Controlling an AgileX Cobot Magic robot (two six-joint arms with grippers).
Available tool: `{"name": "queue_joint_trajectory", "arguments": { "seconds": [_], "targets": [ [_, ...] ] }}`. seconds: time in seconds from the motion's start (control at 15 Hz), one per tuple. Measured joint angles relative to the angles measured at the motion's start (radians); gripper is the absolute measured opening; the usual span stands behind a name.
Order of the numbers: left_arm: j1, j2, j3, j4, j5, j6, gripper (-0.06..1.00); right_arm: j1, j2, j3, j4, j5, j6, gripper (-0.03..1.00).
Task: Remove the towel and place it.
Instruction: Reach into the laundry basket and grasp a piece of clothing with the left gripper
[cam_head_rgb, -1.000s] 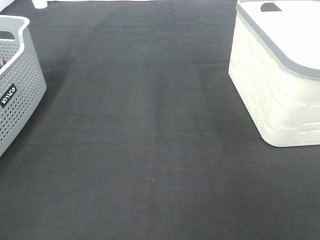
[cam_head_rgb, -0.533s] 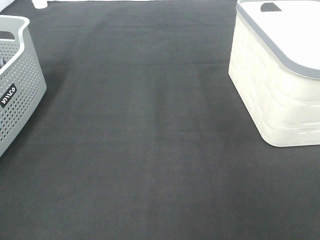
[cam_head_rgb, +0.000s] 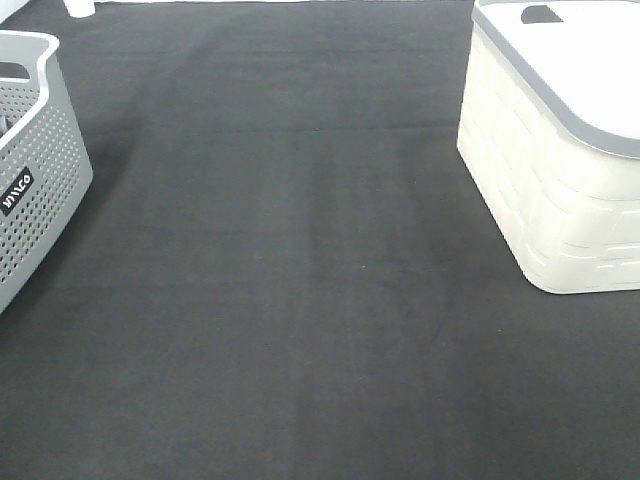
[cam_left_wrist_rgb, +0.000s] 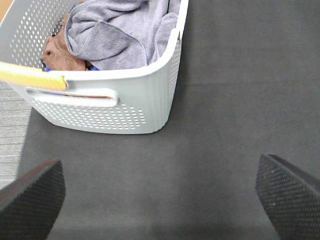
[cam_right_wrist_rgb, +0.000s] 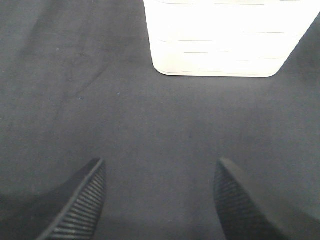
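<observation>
Currently the L pincer is wide open w/ nothing held. Its two black textured pads sit far apart, and only the dark tabletop shows under the gap. It hangs above the tabletop, apart from the grey basket, which is the nearest thing to it.

The towel is inside that basket: greyish-purple terry, bunched and folded over itself, w/ a stitched hem showing. It lies on top of the contents and up against the basket's long wall. A brown cloth is tucked just beside it, touching it. A yellow strip crosses the basket's rim near the handle slot; can't tell what it is.

The R pincer is also open, though less wide than the L one, w/ nothing betw. its ribbed pads and bare tabletop below. Ahead of it, apart from it, stands the white bin, its wall moulded in a brick-like pattern.

In the high view the basket is at the left edge, perforated all over, w/ a small black label on its side. The white bin is at the right, open at the top, w/ a grey rim. The two are well apart, w/ open tabletop betw. them.
</observation>
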Motion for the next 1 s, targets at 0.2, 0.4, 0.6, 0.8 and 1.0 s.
{"name": "queue_joint_trajectory", "arguments": {
  "seconds": [0.2,0.4,0.6,0.8,1.0],
  "targets": [
    [0.000,0.188,-0.150,0.000,0.002,0.072,0.98,0.000,0.000,0.000,0.000,0.000,0.000,0.62],
    [0.000,0.345,-0.273,0.000,0.004,0.121,0.98,0.000,0.000,0.000,0.000,0.000,0.000,0.62],
    [0.000,0.483,-0.411,0.005,0.004,0.231,0.97,0.000,0.000,0.000,0.000,0.000,0.000,0.62],
    [0.000,0.583,-0.500,0.028,0.004,0.446,0.97,0.000,0.000,0.000,0.000,0.000,0.000,0.62],
    [0.000,0.699,-0.519,0.141,0.004,0.571,0.97,0.000,0.000,0.000,0.000,0.000,0.000,0.62]
  ]
}}
